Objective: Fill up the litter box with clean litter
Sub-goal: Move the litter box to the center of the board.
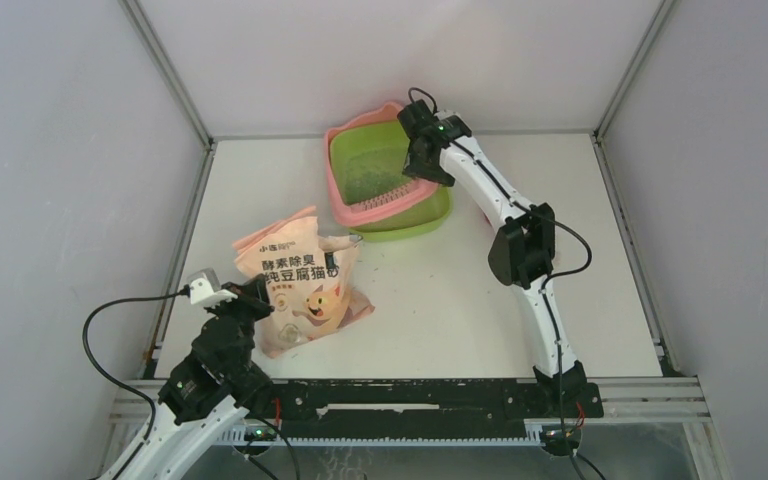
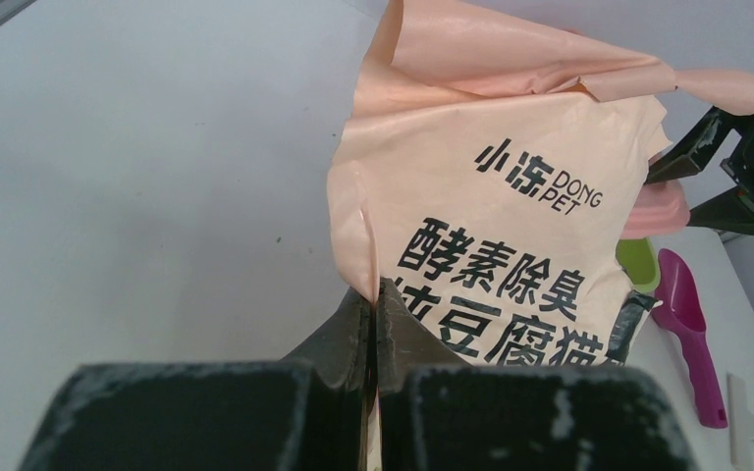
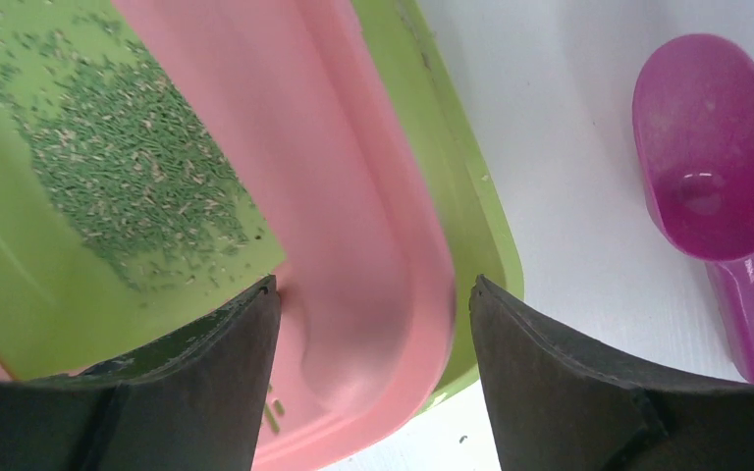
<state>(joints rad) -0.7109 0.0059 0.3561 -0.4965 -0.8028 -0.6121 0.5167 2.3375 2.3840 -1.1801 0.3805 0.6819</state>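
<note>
The litter box (image 1: 336, 175) stands at the back of the table, pink rim over a lime-green basin. A thin patch of litter (image 3: 128, 167) lies as small dark specks on the basin floor. My right gripper (image 3: 373, 289) hangs over the box's right side, open, its fingers either side of the pink rim (image 3: 353, 147). The peach-pink printed bag (image 1: 295, 275) stands near the front left. My left gripper (image 2: 373, 294) is shut on the bag's (image 2: 511, 196) side seam, about halfway up.
A magenta scoop (image 3: 712, 186) lies on the table just right of the box, handle toward the arms. Grey walls close in the table on three sides. The right arm (image 1: 520, 240) stretches across the table's right half.
</note>
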